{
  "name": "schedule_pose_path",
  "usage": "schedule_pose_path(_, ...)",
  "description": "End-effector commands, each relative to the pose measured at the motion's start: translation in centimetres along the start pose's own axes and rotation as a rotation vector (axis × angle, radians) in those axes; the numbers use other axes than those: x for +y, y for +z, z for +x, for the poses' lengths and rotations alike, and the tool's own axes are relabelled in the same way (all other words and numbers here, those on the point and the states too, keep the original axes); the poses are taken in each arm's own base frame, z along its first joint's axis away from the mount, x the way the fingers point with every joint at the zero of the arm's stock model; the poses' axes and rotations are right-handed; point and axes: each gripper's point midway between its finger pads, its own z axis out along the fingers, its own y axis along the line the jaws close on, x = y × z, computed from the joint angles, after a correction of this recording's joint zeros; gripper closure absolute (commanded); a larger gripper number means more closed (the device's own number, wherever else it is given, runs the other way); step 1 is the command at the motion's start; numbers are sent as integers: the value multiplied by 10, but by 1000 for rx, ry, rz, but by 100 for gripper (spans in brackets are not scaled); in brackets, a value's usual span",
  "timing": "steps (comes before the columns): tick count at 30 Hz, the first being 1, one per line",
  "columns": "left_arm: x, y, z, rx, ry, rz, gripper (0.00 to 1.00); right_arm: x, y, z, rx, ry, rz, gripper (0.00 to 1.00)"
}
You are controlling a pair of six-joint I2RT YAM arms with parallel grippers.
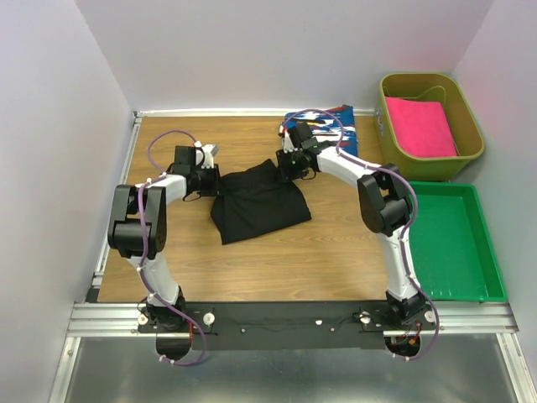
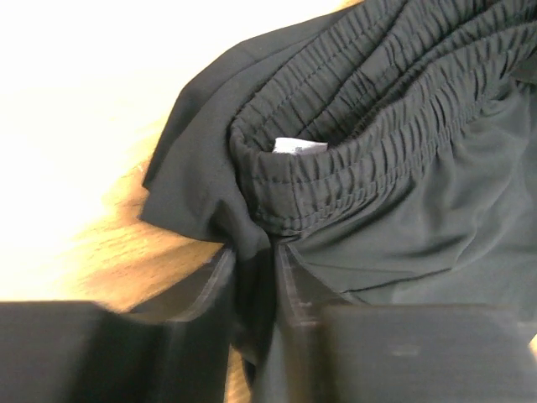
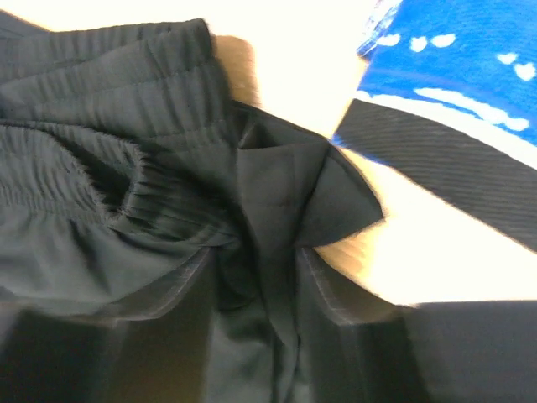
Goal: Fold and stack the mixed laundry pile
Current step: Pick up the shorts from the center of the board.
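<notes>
The plain black garment (image 1: pixel 256 203) lies spread on the wooden table (image 1: pixel 277 269) between my two arms. My left gripper (image 1: pixel 211 179) is closing on its left waistband corner; the left wrist view shows black cloth (image 2: pixel 361 168) pinched between the fingers (image 2: pixel 298 281). My right gripper (image 1: pixel 291 164) is closing on the garment's right top corner; the right wrist view shows black cloth (image 3: pixel 168 168) bunched between the fingers (image 3: pixel 323 290). The blue cloth with white, red and black blotches (image 1: pixel 329 122) lies folded at the far edge, behind the right gripper, and shows in the right wrist view (image 3: pixel 453 67).
An olive bin (image 1: pixel 470 147) at the far right holds a bright pink folded cloth (image 1: pixel 419 126). A green tray (image 1: pixel 482 269) sits to the right of the table. White walls close in the left and far sides.
</notes>
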Motion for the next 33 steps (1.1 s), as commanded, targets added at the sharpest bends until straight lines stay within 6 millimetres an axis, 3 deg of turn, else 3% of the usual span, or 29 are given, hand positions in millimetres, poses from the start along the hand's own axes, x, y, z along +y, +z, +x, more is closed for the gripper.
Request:
schedule_pose_path(1, 5, 9, 11, 44, -18, -8, 84, 12, 5, 19, 43, -5, -78, 72)
schedule_pose_path(4, 1, 10, 9, 41, -14, 2, 100, 16, -1, 7, 14, -18, -88, 99)
schedule_pose_path(13, -28, -29, -52, -142, 123, 0, 100, 16, -50, -46, -178, -18, -21, 99)
schedule_pose_path(23, -67, -49, -95, -249, 228, 32, 100, 8, -88, -67, -267, -35, 58, 99)
schedule_pose_path(28, -94, -60, -122, -302, 287, 65, 100, 2, -120, -77, -320, -59, 95, 99)
schedule_pose_path(33, -135, -68, -157, -361, 364, 113, 100, -34, -152, -86, -358, -23, 187, 99)
